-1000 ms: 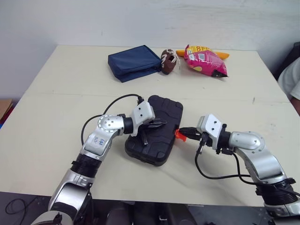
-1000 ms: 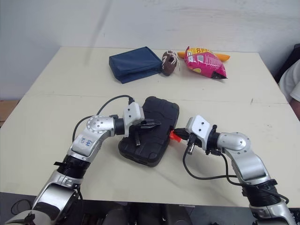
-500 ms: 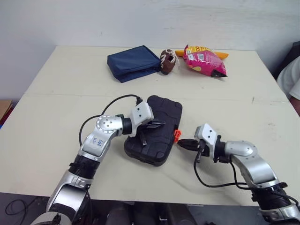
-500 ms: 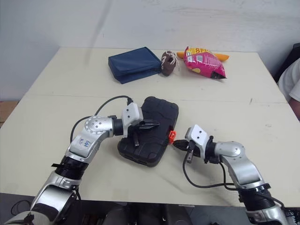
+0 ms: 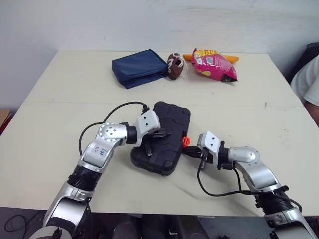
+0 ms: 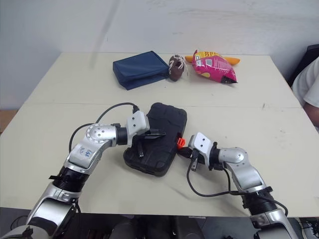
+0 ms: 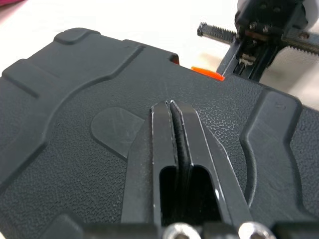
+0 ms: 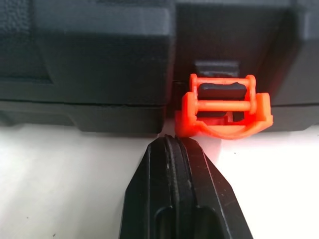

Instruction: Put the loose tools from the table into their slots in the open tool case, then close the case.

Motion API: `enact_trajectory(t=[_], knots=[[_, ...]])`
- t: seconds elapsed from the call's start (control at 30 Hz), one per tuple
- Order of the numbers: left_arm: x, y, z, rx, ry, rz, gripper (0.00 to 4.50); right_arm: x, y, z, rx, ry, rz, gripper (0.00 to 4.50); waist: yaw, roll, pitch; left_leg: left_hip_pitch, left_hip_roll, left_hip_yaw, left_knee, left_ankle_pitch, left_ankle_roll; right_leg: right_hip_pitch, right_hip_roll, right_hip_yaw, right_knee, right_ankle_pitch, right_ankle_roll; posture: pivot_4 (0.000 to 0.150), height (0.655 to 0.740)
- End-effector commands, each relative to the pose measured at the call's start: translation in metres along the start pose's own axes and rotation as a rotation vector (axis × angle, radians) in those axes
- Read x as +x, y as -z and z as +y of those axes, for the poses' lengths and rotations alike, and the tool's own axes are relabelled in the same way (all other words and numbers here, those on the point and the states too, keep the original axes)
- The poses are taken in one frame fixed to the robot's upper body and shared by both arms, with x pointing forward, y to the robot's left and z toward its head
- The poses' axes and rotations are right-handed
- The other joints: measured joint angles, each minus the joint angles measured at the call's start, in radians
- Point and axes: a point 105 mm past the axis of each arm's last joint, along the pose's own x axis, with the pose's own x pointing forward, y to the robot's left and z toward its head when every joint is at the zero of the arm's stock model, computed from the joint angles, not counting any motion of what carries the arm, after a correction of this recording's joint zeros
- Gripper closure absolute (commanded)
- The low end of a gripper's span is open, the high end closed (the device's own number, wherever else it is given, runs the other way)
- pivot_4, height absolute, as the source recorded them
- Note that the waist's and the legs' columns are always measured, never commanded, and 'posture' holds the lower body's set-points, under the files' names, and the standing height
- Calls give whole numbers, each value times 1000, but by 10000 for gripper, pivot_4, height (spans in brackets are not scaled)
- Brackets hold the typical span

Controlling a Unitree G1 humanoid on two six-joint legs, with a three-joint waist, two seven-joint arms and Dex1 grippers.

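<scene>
**A:** Where's the black moulded plastic tool case (image 5: 174,117), and which step are we on?

**B:** It lies flat on the pale beige table (image 5: 60,99), between the two arms, with its lid down; so I'd judge the tool-loading is done and this is the closing step, specifically the catch.

**A:** What are the claws doing?

**B:** The left gripper (image 7: 170,105) has its two fingers pressed together, holding nothing, and rests on the textured lid; it looks to be pinning the lid flat. The right gripper (image 8: 173,143) also has its fingers together and empty; its tip sits on the table just beside the small orange plastic latch (image 8: 222,106) on the case's right-hand edge, a little to one side of it, and I cannot tell whether they touch.

**A:** Is the latch fastened?

**B:** It seems not; the orange piece hangs out from the case wall rather than lying flush against it, though that's a judgement.

**A:** So what does the next move call for?

**B:** Probably shifting the right tip sideways under the latch, then pushing it up and in until it snaps; the left should hold the lid down meanwhile, or the case may slide.
</scene>
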Motion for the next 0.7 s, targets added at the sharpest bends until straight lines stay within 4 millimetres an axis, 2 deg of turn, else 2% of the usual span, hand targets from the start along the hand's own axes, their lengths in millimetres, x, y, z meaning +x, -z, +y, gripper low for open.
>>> enact_trajectory(t=[0.03,0.13,0.23,0.43,0.6,0.7], knots=[[3,57,-20,-142,40,185,44454,-2,-39,-8,-146,3,-117,44880,-1,0,0,0,0,0,0,0,0,0,0,0,0,0,0,1500,7400],[2,61,-22,-150,44,195,44454,-7,-60,-12,-233,11,-176,44880,-4,0,0,0,0,0,0,0,0,1,0,0,0,0,0,1500,7400],[0,64,-23,-165,46,197,44454,-11,-67,-14,-254,12,-182,44880,-7,0,0,0,0,-1,0,0,0,1,0,0,0,0,0,1500,7400],[-3,68,-24,-173,51,206,44454,-8,-69,-13,-284,-24,-161,44880,-11,1,-1,2,0,-1,-1,0,0,2,0,0,0,0,0,1500,7400],[-6,77,-28,-151,59,243,44454,-7,-68,-18,-252,-1,-152,44880,-15,-1,-6,16,0,-1,-12,-1,-1,13,1,0,-7,-1,-1,1500,7400],[-4,74,-26,-159,43,211,44454,-7,-66,-17,-253,-9,-147,44880,-9,0,-10,17,0,-2,-15,0,-1,12,2,0,-9,-1,-1,1500,7400]])
